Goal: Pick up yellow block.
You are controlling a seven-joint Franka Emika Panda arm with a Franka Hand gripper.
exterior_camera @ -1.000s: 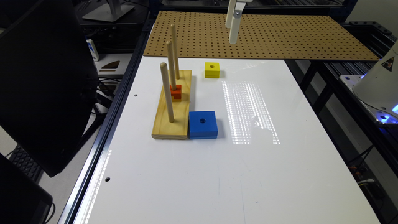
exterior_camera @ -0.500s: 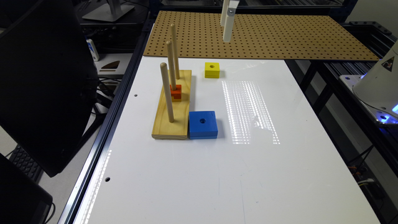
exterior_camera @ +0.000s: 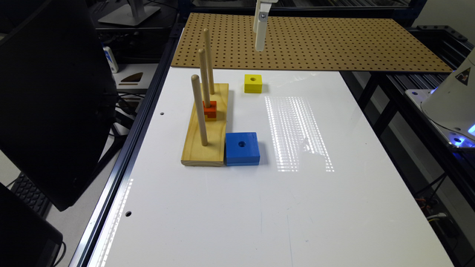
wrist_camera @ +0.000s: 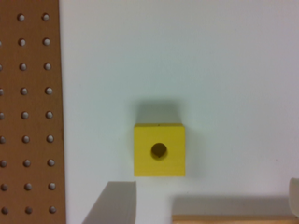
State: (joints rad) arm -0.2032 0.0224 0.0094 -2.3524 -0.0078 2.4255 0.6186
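Note:
The yellow block (exterior_camera: 253, 83) is a small square with a round hole, lying flat on the white table (exterior_camera: 297, 207) close to the brown pegboard (exterior_camera: 315, 40). In the wrist view the yellow block (wrist_camera: 159, 150) sits near the middle of the picture, nothing touching it. My gripper (exterior_camera: 259, 44) hangs well above the block, over the white table. One of its fingers (wrist_camera: 111, 203) and the edge of the other at the frame border stand wide apart in the wrist view, so the gripper (wrist_camera: 201, 205) is open and holds nothing.
A wooden base (exterior_camera: 206, 126) with three upright pegs stands on the exterior view's left of the block, an orange-red block (exterior_camera: 210, 110) on its middle peg. A larger blue block (exterior_camera: 242, 148) lies against the base's near end. A dark monitor (exterior_camera: 48, 92) lines the table's left side.
The gripper has drifted toward the exterior view's left at about the same height, ending above the yellow block. The blocks and the peg base have not moved.

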